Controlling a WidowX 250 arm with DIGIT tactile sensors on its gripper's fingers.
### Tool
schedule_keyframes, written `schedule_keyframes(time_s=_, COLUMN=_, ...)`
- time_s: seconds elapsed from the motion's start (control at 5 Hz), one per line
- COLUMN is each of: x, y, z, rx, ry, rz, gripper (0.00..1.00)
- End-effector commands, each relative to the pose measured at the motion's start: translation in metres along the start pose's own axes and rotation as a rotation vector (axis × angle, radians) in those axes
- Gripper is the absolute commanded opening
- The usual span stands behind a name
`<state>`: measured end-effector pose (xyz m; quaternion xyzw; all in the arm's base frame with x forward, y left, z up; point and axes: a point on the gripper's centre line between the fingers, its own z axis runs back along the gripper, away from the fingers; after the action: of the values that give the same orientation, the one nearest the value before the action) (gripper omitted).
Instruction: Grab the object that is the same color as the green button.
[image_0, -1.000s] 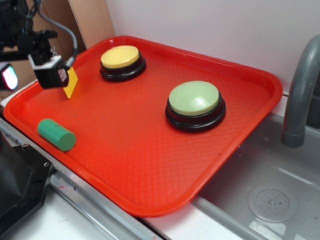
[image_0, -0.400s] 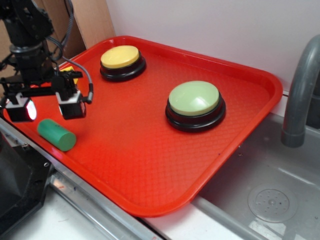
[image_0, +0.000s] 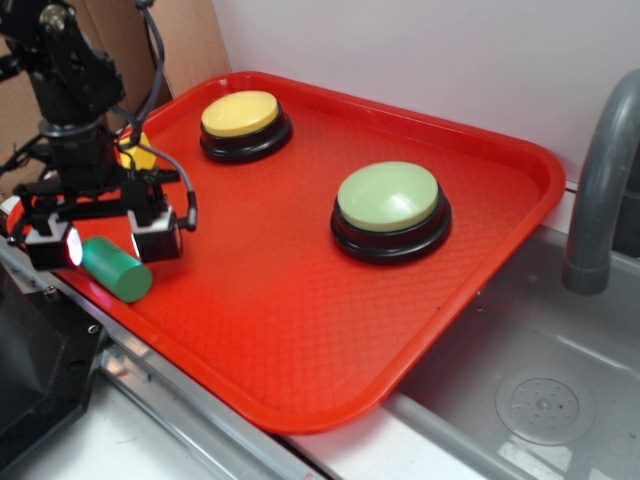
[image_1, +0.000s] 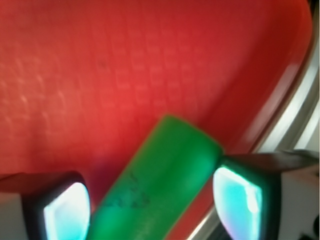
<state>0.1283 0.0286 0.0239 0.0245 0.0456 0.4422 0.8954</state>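
Gripper (image_0: 103, 243), jaws wide, straddles the green cylinder (image_0: 119, 270) lying on the red tray (image_0: 300, 330).

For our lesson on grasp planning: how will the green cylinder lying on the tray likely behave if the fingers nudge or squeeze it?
Lying on its side, the green cylinder would probably roll on the red tray. It looks solid and matte, so likely stiff, not slippery. The open gripper straddles it.

Soft, even light fills the exterior view, and it's fairly clear, though not crisp. The red tray (image_0: 300, 330) carries a pale sheen near its front, with a small dark shadow tucked under the green button (image_0: 390, 212). The wrist view is blurry and saturated; the fingertips (image_1: 65, 210) glow cyan-white, blown out, at the frame's bottom.
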Motion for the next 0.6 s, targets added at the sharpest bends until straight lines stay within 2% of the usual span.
schedule_keyframes(time_s=0.0, x=-0.001, y=0.001, z=-0.006, rx=-0.017, ry=0.02, rz=0.066, gripper=1.0)
schedule_keyframes(time_s=0.2, x=0.002, y=-0.003, z=-0.006, rx=-0.038, ry=-0.011, rz=0.033, gripper=1.0)
schedule_keyframes(time_s=0.4, x=0.006, y=-0.01, z=-0.005, rx=-0.03, ry=-0.038, rz=-0.057, gripper=0.0)
